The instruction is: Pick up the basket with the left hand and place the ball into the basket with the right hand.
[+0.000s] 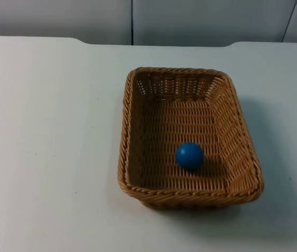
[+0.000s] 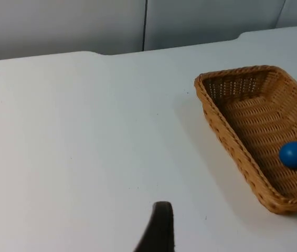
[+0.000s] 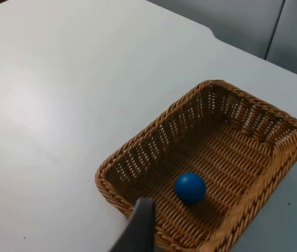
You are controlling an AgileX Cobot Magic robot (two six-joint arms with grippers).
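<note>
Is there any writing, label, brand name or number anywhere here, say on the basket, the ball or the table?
None: no text can be read anywhere.
The wicker basket is plain weave.
The blue ball lying inside it is unmarked.
The white table and the grey partition wall carry no writing or sign.

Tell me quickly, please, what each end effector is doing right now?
Left end effector: over bare table, beside the basket; open or closed cannot be told.
Right end effector: above the basket rim, near the ball; cannot be told.
</note>
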